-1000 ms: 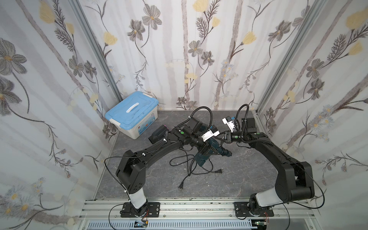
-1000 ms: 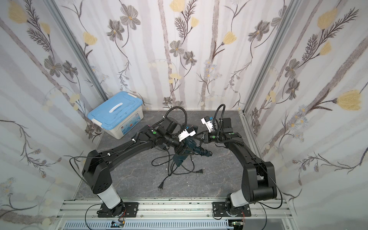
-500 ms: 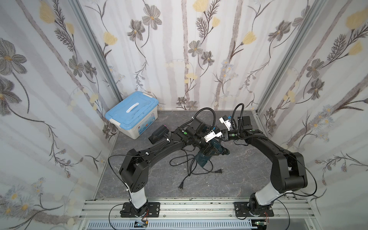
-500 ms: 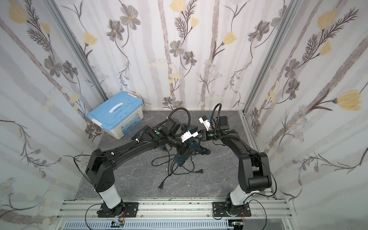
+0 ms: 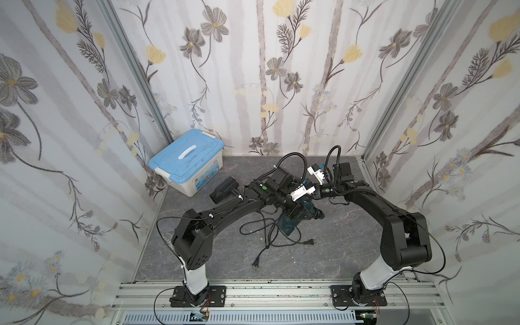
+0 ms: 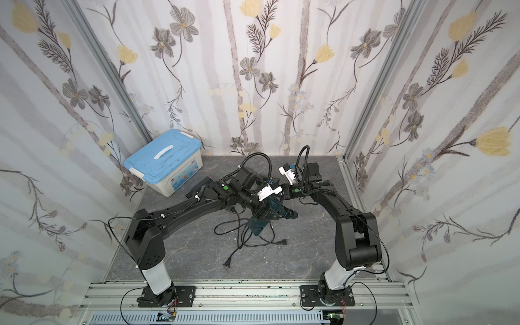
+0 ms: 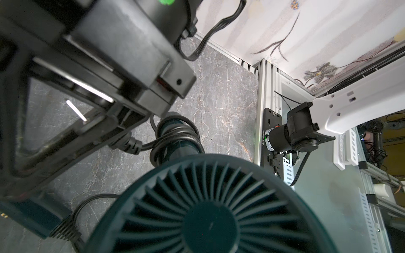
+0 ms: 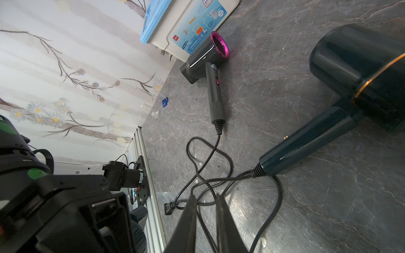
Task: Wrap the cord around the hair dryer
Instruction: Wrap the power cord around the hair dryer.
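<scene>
A dark teal hair dryer hangs above the table with its rear grille close to the left wrist camera. Both top views show it in my left gripper, which is shut on its body; the jaws are hidden behind the grille. Its black cord lies in several coils around the handle. The cord's ribbed end sits near the handle, away from the fingertips of my right gripper, whose fingers stand a narrow gap apart, shut on the cord.
A second teal dryer lies on the table under the arms. A black and pink dryer lies near the blue-lidded box. Their loose cords and plugs tangle towards the front.
My right gripper has moved a little left, closer to the left gripper, and its elbow has swung inward. The left gripper has shifted slightly right with the dryer. Both grips are unchanged.
</scene>
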You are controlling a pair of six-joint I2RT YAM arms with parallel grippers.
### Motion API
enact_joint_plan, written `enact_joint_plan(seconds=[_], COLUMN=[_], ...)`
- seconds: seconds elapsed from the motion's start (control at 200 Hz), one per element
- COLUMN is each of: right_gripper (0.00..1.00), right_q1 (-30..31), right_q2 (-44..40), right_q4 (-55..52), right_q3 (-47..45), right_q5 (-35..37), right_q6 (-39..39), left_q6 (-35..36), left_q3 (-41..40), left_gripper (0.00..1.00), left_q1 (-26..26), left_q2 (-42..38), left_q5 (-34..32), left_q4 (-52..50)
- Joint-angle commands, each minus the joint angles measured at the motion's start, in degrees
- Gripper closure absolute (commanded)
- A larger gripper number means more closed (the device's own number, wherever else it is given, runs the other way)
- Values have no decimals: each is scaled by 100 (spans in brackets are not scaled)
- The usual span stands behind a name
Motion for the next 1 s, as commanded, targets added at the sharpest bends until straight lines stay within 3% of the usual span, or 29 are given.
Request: enact_joint_plan(seconds=[0.0, 0.285, 0.759, 0.999], right_gripper=[86, 62, 46, 40], right_q1=[31, -4, -304, -368], right_q2=[-211, -575, -506, -591], right_q4=[382, 329, 796, 1018], right_q3=[-158, -537, -879, -1185], right_q5=[79, 136, -190, -25], right_q6=[-285, -337, 19, 149], left_q6=[-253, -673, -1344, -1347], left_q3=[-136, -232, -618, -410], left_gripper=[100, 100, 100, 100], left_q1=[90, 297, 345, 437], left_q2=[-62, -150, 73, 407], left_q5=[1401, 1769, 1922, 2011], left_q4=[1044, 1616, 2614, 2534])
